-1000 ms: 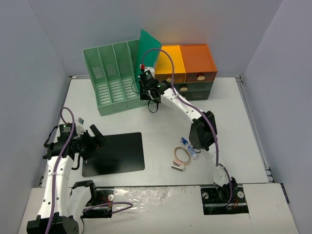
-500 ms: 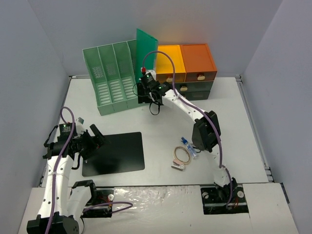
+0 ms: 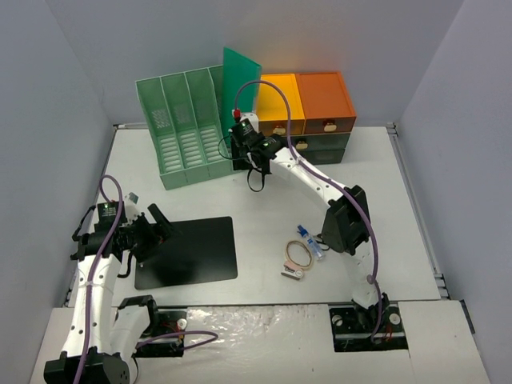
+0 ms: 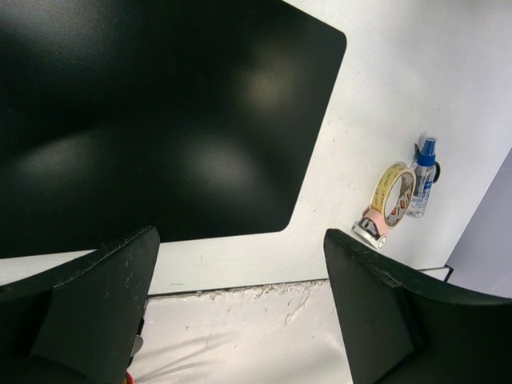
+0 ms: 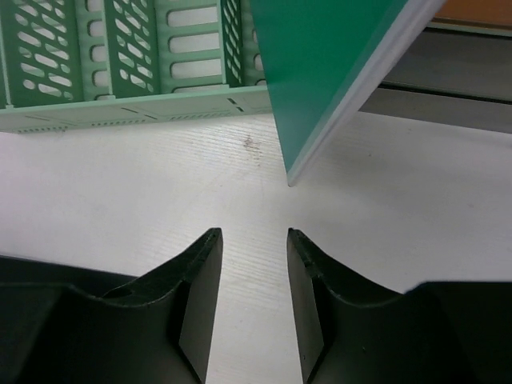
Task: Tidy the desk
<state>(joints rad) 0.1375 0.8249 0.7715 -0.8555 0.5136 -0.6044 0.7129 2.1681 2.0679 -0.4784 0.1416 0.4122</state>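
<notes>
Presently: desk (image 3: 384,208), off-white, spans beneath both arms. File rack (image 3: 184,128), rear left. Black mat (image 3: 188,252), near left; left gripper (image 4: 240,236) above it, jaws wide, empty. Green folder (image 5: 328,72), tilted on one corner beside rack; probably needs slotting, so grip its edge squarely. Right gripper (image 5: 252,236), arm outstretched, just short of that corner, jaws slightly apart, empty.

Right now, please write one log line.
left gripper open above black mat; right gripper open, empty, facing green folder; folder standing beside file rack
</notes>
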